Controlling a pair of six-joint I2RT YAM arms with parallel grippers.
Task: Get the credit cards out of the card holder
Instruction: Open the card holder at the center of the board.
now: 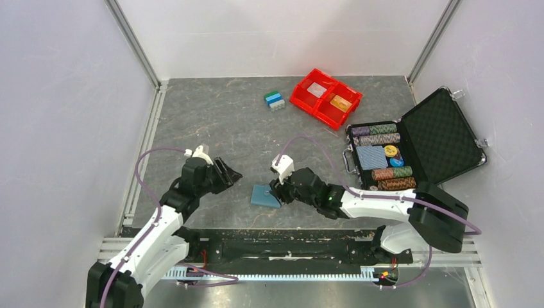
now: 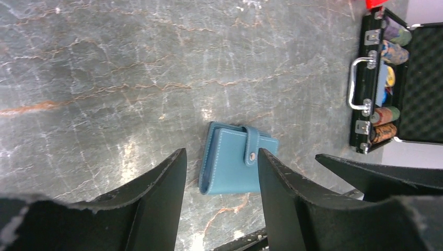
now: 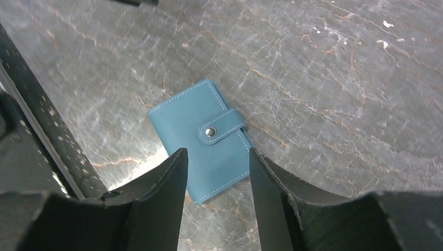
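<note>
The card holder is a blue stitched wallet lying flat near the front of the table, folded shut with its snap strap fastened. It also shows in the left wrist view and the right wrist view. No card shows in it. A whitish card and an orange card lie in the red bin. My left gripper is open and empty to the left of the holder, aimed at it. My right gripper is open and empty, hovering just over the holder's right edge.
The red two-compartment bin stands at the back centre. A small blue, green and white block lies left of it. An open black case with poker chips and a blue card deck stands at the right, also in the left wrist view.
</note>
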